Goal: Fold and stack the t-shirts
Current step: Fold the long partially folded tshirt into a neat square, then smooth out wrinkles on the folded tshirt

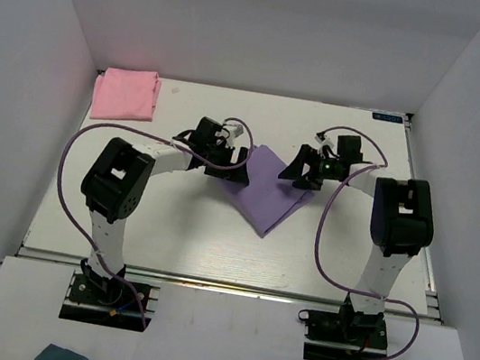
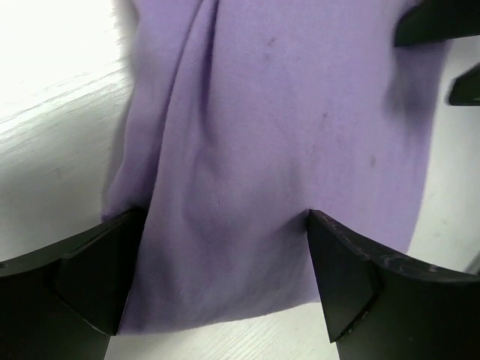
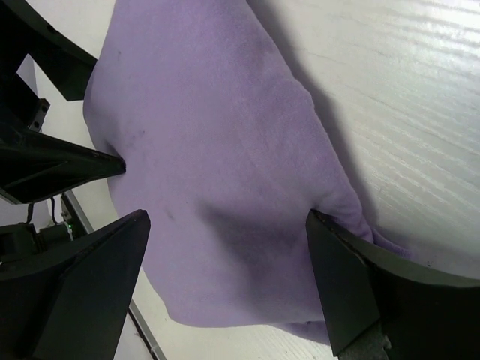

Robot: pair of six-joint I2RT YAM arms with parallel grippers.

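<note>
Lavender-purple folded cloth t-shirt [image 1: 267, 195] lies mid-table; your left gripper [image 1: 239, 165] and right gripper [image 1: 299, 173] straddle its far corners, jaws wide, gripping nothing. Light pink folded t-shirt [image 1: 126, 94] sits in the far left corner.

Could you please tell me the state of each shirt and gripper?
lavender t-shirt: folded, lying mid-table, not stacked
pink t-shirt: folded, far left corner, alone
left gripper: open, astride the lavender t-shirt
right gripper: open, astride the lavender t-shirt
</note>
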